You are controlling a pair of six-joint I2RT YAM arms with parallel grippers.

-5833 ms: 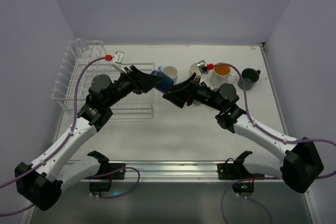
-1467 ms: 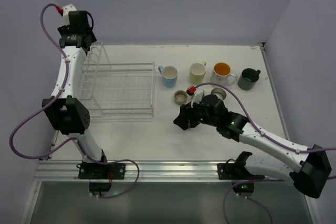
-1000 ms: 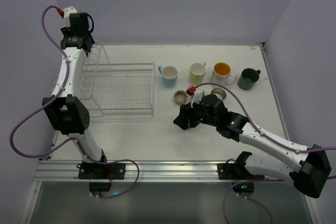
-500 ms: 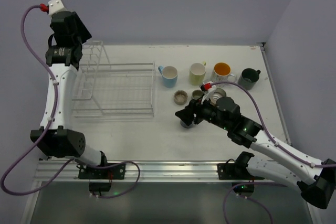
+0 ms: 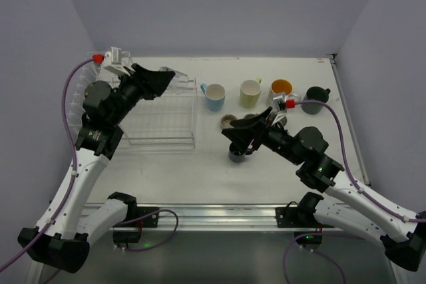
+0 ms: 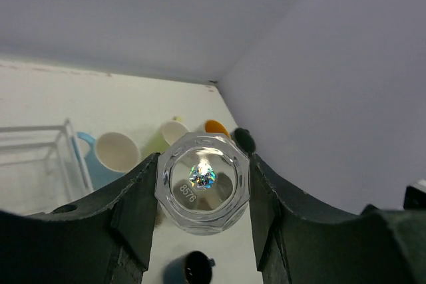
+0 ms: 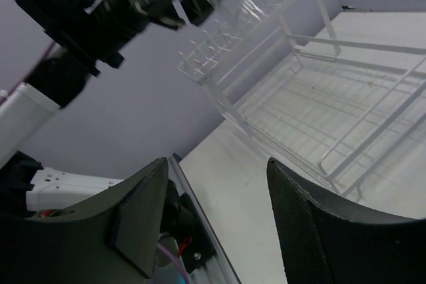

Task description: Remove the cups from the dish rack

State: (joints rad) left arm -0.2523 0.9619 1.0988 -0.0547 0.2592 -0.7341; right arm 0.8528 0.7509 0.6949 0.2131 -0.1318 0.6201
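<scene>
My left gripper point(image 5: 163, 81) is shut on a clear glass cup point(image 5: 178, 79), held above the far right of the white wire dish rack point(image 5: 156, 143). The left wrist view shows the glass's base point(image 6: 203, 187) between the fingers. My right gripper point(image 5: 243, 134) is open and empty, high above a navy cup point(image 5: 237, 155) standing on the table. Light blue point(image 5: 214, 96), yellow-green point(image 5: 250, 92), white-and-orange point(image 5: 282, 88) and dark green point(image 5: 315, 100) cups stand in a row. A grey-brown cup point(image 5: 229, 122) stands in front of them. The right wrist view shows open fingers point(image 7: 143, 217) and the rack point(image 7: 319, 98).
The rack's basket section holds nothing that I can see. The table's right edge rail point(image 5: 346, 108) runs beside the dark green cup. The metal rail point(image 5: 213, 214) lies along the near edge. The second grey-brown cup is mostly hidden behind my right arm.
My left arm has swung across from the back left and now holds the glass over the rack's right side. My right gripper has lifted off the navy cup.
</scene>
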